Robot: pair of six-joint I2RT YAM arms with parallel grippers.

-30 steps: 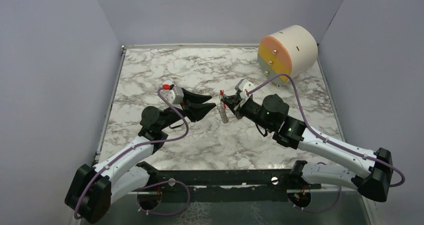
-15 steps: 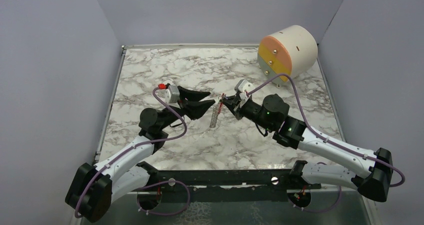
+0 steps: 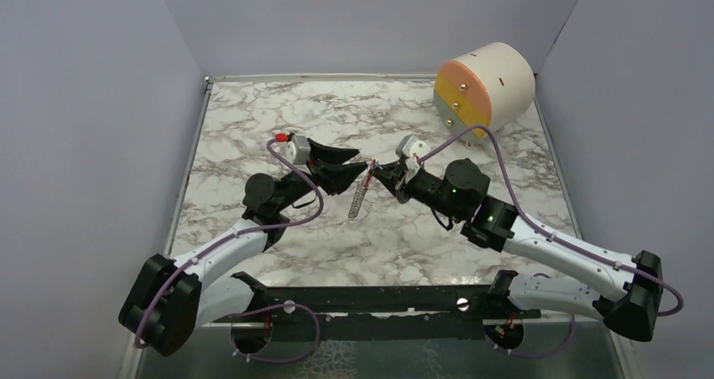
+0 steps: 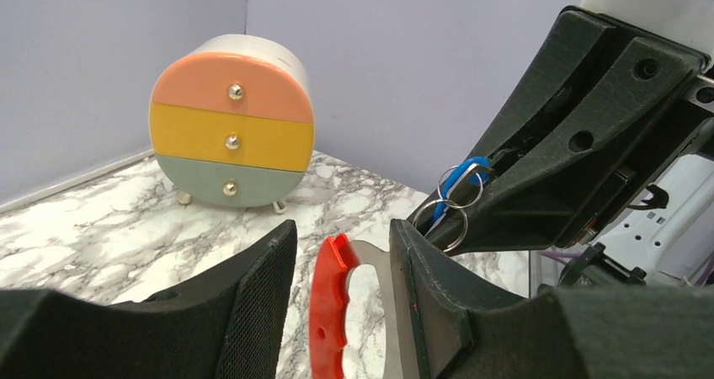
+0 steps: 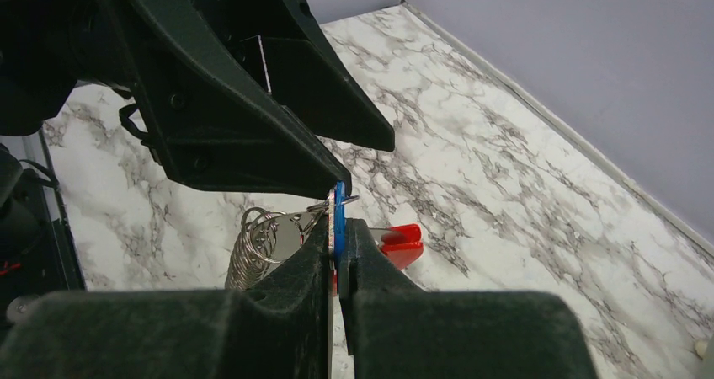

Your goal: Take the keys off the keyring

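My right gripper [image 5: 339, 226] is shut on the thin blue key [image 5: 339, 206], which stands edge-on between its pads. The keyring's grey coil [image 5: 251, 259] hangs beside it. In the left wrist view the blue key [image 4: 457, 182] and two small silver rings poke out of the right gripper's black fingers. My left gripper [image 4: 343, 232] is open near the keyring's red-and-silver clip [image 4: 330, 303]. The clip's silver side is partly hidden behind one finger, and a gap separates its red side from the other. From above, the two grippers [image 3: 362, 163] [image 3: 377, 172] meet tip to tip, and the coil [image 3: 359, 195] dangles above the table.
A cream cylindrical drawer unit [image 3: 484, 84] with orange, yellow and green fronts stands at the back right corner, also in the left wrist view [image 4: 231, 130]. Grey walls enclose the marble table [image 3: 278, 109] on three sides.
The hanging coil has swung down and to the left. My left gripper has shifted slightly toward the back and its jaws have widened a little. The right gripper holds still.
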